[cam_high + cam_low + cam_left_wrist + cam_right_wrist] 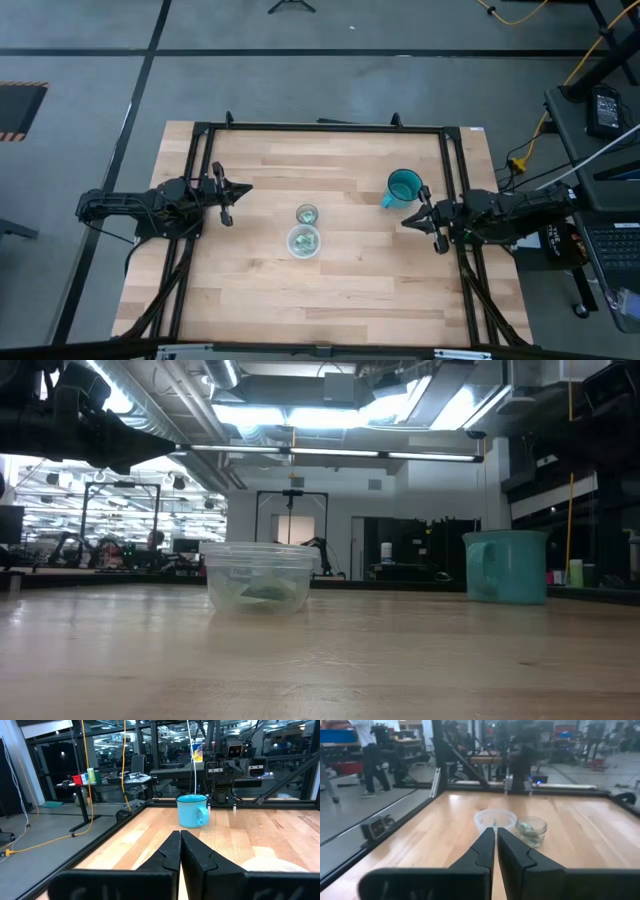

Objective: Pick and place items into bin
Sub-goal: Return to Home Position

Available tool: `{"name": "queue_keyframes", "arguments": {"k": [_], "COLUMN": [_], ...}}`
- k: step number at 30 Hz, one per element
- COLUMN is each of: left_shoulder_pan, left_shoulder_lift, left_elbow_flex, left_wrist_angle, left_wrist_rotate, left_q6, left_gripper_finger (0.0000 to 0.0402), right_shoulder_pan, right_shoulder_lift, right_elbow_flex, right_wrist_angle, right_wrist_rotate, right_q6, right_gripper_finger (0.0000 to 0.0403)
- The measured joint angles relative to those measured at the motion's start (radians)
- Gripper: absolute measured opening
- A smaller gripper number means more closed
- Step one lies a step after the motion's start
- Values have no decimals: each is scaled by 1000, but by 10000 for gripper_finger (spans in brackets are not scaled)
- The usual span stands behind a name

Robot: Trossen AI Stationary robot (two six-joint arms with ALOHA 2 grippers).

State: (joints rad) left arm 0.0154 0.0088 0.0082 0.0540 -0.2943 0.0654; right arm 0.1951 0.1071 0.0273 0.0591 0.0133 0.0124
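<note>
Counter [250, 290] from above carries one clear bin [290, 241] and one small glass [298, 213], green packets [305, 242] inside, uncountable, plus one teal mug [403, 187]; level view shows bin, mug; wrist views show left pincer [179, 852] and right pincer [496, 847], at opposite edges, pinched closed, empty.

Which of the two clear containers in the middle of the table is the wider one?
The clear tub, the lower of the pair in the high view. The small glass jar just above it, toward the teal mug, is plainly narrower.
</note>
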Motion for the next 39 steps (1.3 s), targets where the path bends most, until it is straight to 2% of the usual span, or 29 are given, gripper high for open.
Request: {"name": "queue_keyframes", "arguments": {"k": [7, 39], "left_shoulder_pan": [0, 0], "left_shoulder_lift": [0, 0], "left_elbow_flex": [0, 0], "left_wrist_angle": [0, 0], "left_wrist_rotate": [0, 0], "left_q6": [0, 0], "left_gripper_finger": [6, 8], "right_shoulder_pan": [0, 0], "right_shoulder_lift": [-55, -55], "right_elbow_flex": [0, 0], "right_wrist_angle": [-86, -84], "right_wrist_rotate": [-11, -10], "right_q6": [3, 5], "right_gripper_finger": [26, 26]}}
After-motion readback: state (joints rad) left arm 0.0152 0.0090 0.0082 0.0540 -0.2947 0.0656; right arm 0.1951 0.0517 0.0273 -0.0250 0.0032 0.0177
